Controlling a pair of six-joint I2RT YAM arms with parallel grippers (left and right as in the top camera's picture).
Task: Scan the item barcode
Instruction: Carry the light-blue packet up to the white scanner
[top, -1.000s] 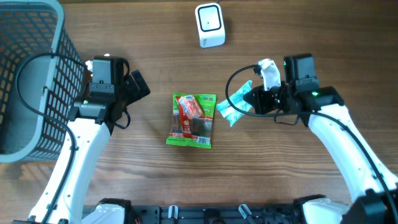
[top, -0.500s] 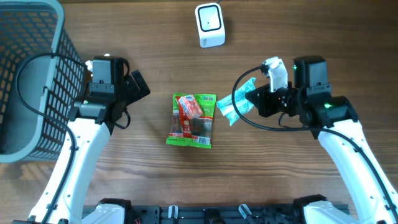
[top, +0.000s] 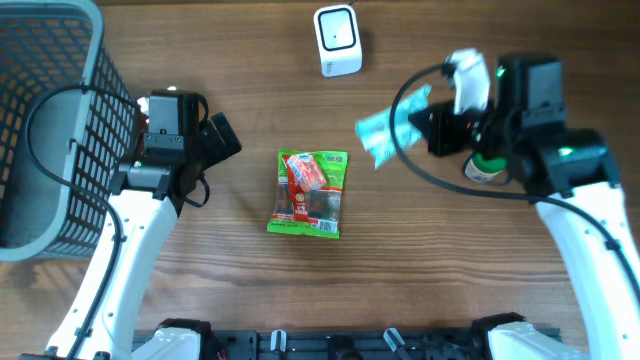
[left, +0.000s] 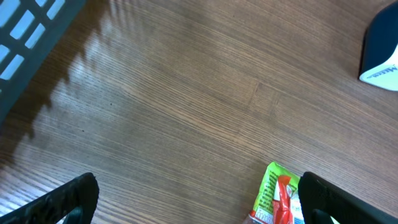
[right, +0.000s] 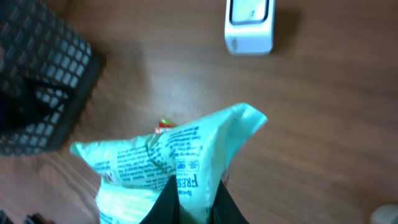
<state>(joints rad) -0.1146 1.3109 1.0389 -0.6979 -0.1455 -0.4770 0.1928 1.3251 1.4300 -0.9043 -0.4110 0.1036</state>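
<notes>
Teal packet (top: 378, 133) hangs over the bench right of centre, pinched between the closed fingers of the right gripper (right: 189, 198). Left to right: grey basket (top: 100, 100) at the left edge; left gripper (left: 198, 186), jaws spread wide and holding nothing; green-and-red snack pack (top: 310, 193) flat at mid-bench; white scanner (top: 337, 40) near the far edge; the held packet nearer and to its right.
</notes>
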